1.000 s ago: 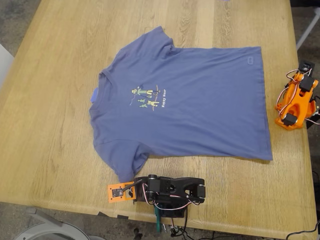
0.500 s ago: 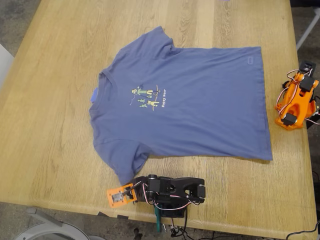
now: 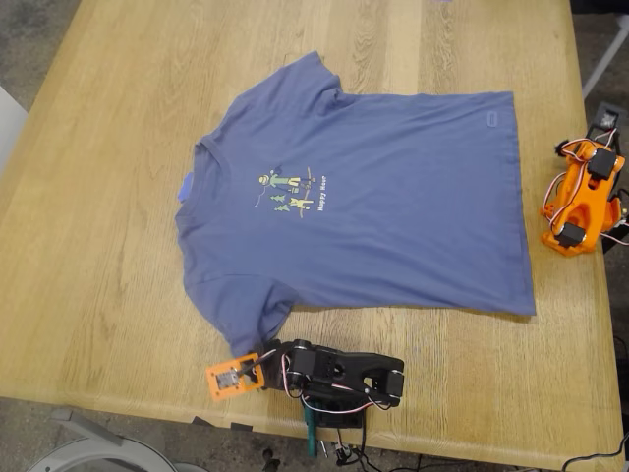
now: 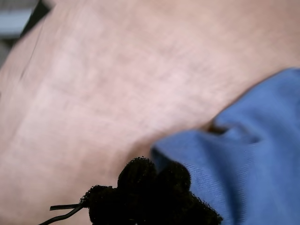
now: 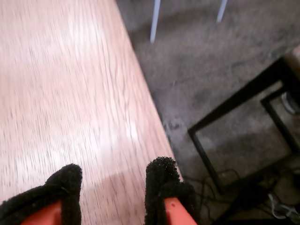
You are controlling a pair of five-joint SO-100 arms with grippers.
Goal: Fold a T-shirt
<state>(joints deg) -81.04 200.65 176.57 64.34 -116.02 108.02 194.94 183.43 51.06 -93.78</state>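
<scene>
T-shirt (image 3: 354,202): flat on worktop (image 3: 118,197), print up | my first gripper (image 3: 236,374): at the sleeve tip near the exterior view's bottom edge, padded jaws together beside the hem, not gripping | my second gripper (image 5: 112,192): jaws apart over bare worktop edge, well apart from the T-shirt

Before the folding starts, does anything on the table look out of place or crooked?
Little stands out. The T-shirt lies flat and face up on the wooden table, slightly skewed to its edges. One sleeve ends near my first gripper. A small blue scrap beside the collar is the only stray item.
</scene>
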